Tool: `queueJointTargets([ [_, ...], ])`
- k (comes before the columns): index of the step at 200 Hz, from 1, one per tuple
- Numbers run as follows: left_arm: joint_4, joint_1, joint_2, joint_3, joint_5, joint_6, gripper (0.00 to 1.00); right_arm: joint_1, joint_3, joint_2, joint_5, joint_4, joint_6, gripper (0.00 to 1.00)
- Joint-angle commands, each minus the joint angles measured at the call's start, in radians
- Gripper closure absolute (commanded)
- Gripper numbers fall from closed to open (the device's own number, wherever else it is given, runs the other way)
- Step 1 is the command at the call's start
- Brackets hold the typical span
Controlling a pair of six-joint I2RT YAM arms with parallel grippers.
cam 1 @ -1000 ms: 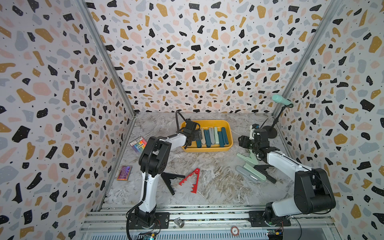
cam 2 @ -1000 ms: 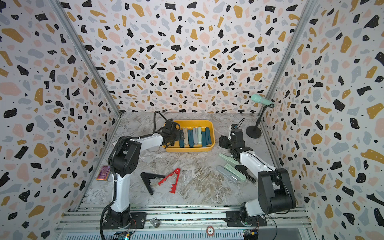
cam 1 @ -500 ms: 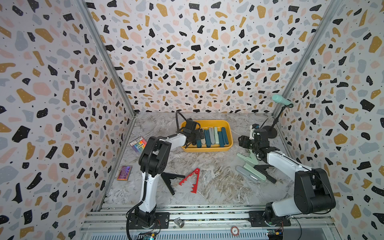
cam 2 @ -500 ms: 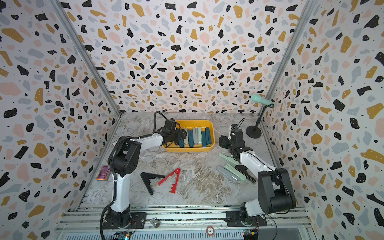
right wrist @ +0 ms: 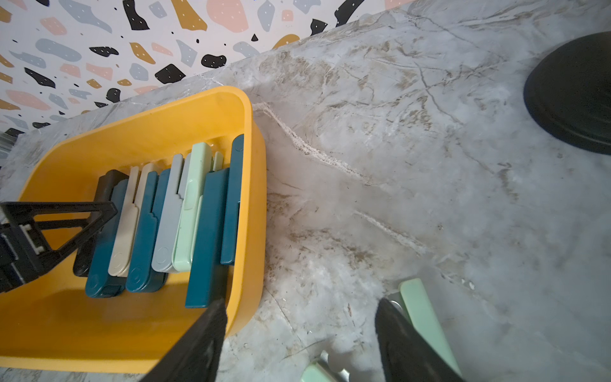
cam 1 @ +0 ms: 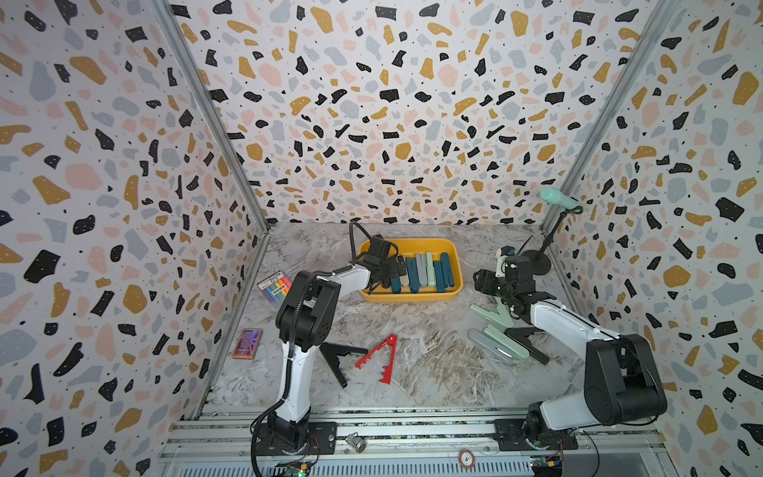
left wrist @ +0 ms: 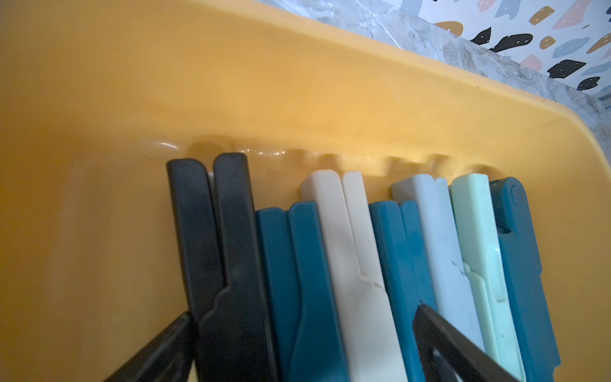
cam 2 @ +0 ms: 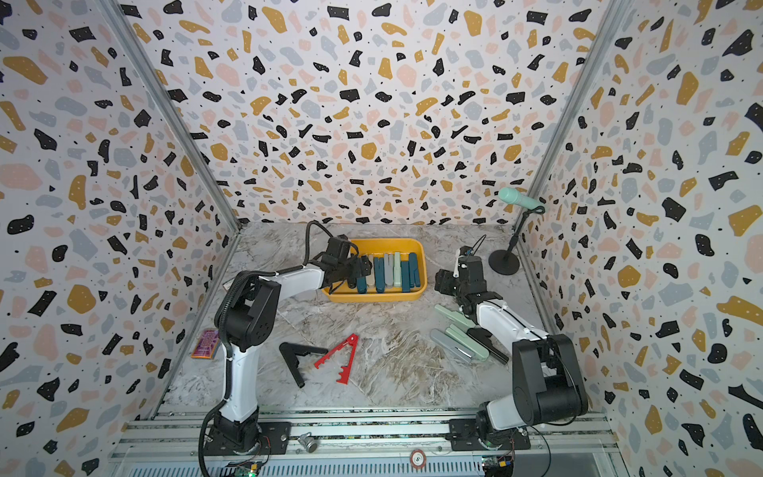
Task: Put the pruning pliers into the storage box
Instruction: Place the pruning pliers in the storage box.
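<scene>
The yellow storage box stands at the back of the table. Several pruning pliers lie side by side in it. My left gripper hangs open over the box's left end, its fingers straddling a black pair and its neighbours. My right gripper is open and empty, just right of the box. Mint pliers, grey-and-mint ones, a black pair and a red pair lie on the table.
A rainbow-striped packet and a purple card lie by the left wall. A teal microphone on a stand with a round black base occupies the back right corner. Another black pair lies under my right arm.
My left gripper has shifted slightly over the box's left end. The right arm has not moved.
</scene>
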Motion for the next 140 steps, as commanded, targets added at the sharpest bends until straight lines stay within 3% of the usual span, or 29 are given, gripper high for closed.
queueJointTargets([
  [1, 0.038, -0.011, 0.016, 0.044, 0.041, 0.023, 0.01, -0.005, -0.004, -0.038, 0.012, -0.009, 0.001, 0.27],
  [47, 0.018, -0.013, 0.03, 0.063, 0.053, 0.036, 0.01, -0.005, 0.001, -0.024, 0.009, -0.009, 0.001, 0.27],
  [140, -0.011, -0.012, -0.081, 0.018, -0.09, 0.092, 0.01, -0.006, 0.003, -0.028, 0.021, -0.025, -0.01, 0.27],
])
